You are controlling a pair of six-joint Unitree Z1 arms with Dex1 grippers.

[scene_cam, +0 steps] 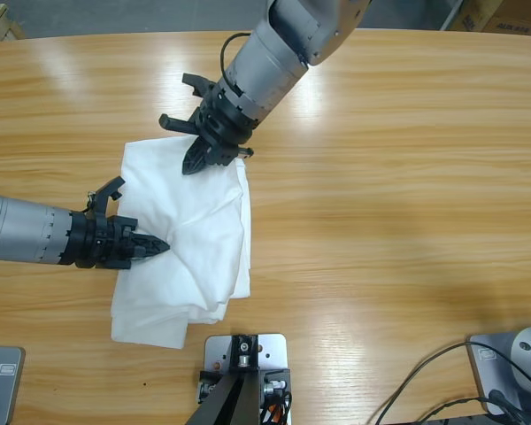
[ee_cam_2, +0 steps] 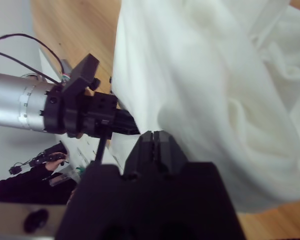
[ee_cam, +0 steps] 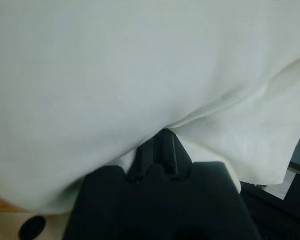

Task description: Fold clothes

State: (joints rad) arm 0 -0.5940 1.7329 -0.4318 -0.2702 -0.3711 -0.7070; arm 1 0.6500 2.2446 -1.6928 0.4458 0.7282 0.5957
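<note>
Both grippers clamped on the shirt [scene_cam: 190, 239].
Left gripper [scene_cam: 155, 246] and right gripper [scene_cam: 195, 162], jaws together on cloth ahead, should travel evenly, keeping the fold taut.

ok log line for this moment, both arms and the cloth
left gripper: shut on white garment | right gripper: shut on white garment | garment: bunched on table

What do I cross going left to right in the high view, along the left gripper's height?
left arm's silver forearm → left gripper → white garment → bare wooden table
</note>
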